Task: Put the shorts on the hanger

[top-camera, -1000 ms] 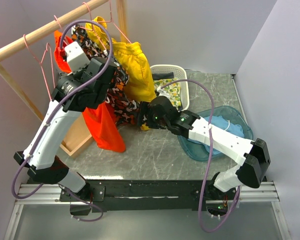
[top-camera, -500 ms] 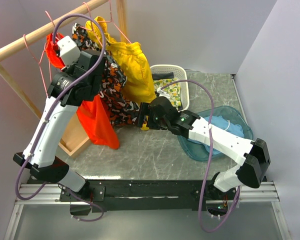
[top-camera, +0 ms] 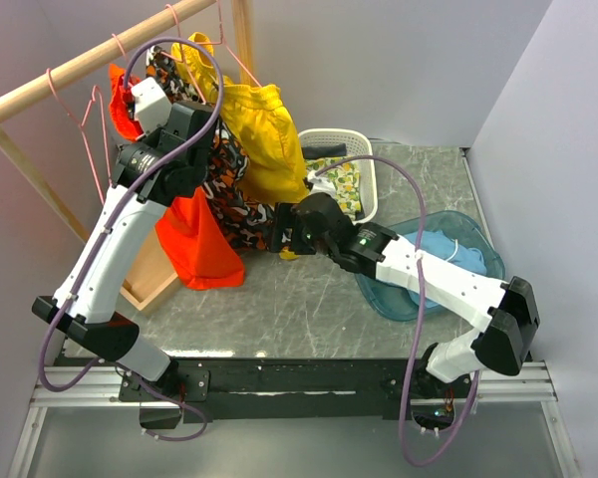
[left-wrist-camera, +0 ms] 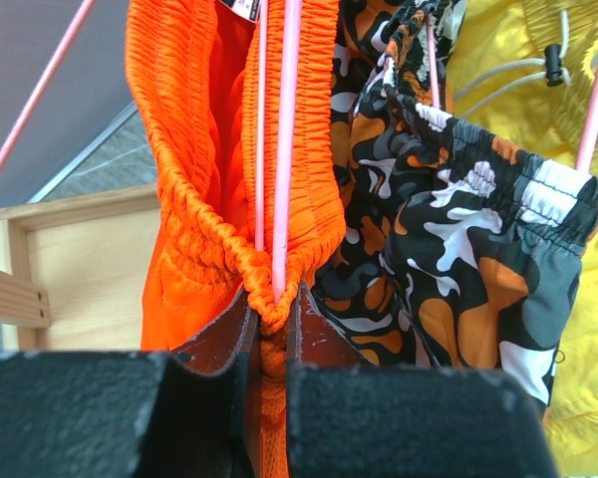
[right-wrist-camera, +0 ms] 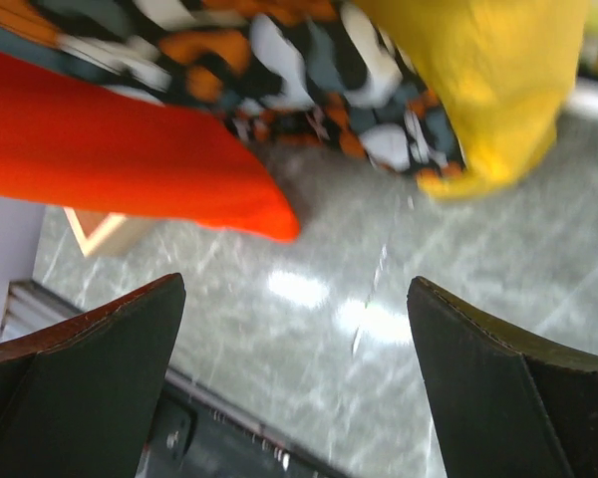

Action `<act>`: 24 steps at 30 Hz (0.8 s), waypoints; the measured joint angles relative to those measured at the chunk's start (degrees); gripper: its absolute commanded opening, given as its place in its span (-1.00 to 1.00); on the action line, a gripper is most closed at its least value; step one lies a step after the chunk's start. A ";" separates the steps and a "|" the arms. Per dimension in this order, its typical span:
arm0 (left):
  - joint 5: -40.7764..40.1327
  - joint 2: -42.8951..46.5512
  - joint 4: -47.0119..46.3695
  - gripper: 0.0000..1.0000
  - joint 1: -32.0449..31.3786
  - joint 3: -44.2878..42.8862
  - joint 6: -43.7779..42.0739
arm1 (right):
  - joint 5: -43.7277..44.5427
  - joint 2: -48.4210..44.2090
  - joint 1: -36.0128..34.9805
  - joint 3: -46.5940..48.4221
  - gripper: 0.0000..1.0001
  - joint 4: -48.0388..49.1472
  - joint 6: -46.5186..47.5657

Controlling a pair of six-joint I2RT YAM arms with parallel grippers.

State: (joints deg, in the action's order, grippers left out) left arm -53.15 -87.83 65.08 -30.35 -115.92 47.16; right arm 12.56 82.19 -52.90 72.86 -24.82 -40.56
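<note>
**Grey marble table (top-camera: 309,299), orange shorts (top-camera: 201,249) pinched up at the rail**

Top view: a wooden rail (top-camera: 80,65) slants across the back left corner over the table, and several pink wire hangers (top-camera: 92,139) hook over it. The shorts hang from the rail's left part, with their legs dangling beside a wooden box (top-camera: 149,281). Camouflage shorts (top-camera: 234,194) hang just to their right, and yellow shorts (top-camera: 264,129) hang beyond those. The left arm (top-camera: 120,229) reaches up to the top of the orange fabric. The right gripper (top-camera: 282,234) hovers low, near the hems of the camouflage pair. Behind it stands a white basket (top-camera: 324,137), and a blue tub (top-camera: 483,257) sits to the right.

Left wrist view: the left gripper (left-wrist-camera: 271,334) is clamped on the bunched elastic waistband of the shorts. The hanger (left-wrist-camera: 281,179) shows as pink wire running down inside the waistband fold, right to the fingertips. The camouflage waistband sits touching on the right, and the yellow fabric is past it.

Right wrist view: the right fingers (right-wrist-camera: 90,349) stand wide apart with nothing between them. A blurred orange hem, camouflage cloth and a yellow hem hang above the marble.
</note>
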 measured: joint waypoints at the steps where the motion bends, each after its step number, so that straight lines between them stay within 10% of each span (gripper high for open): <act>1: 0.24 0.02 -0.24 -0.98 0.07 0.00 -0.02 | 0.94 0.00 -0.37 0.00 1.00 1.46 1.11; 18: 1.53 0.02 -1.38 -0.98 0.55 0.09 -1.49 | 14.84 13.90 -5.22 3.17 0.85 28.68 25.46; 21: 1.77 0.02 -1.44 -0.98 0.55 0.09 -1.60 | 15.37 16.74 -5.22 5.29 0.51 30.21 26.93; 24: 1.86 0.02 -1.44 -0.98 0.55 0.09 -1.88 | 15.93 18.49 -5.22 6.47 -0.36 31.36 27.96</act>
State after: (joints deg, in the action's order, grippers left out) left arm -51.29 -87.81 63.64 -29.80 -115.83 45.28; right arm 28.49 100.68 -58.13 79.33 6.55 -12.60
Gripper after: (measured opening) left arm 0.103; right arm 0.679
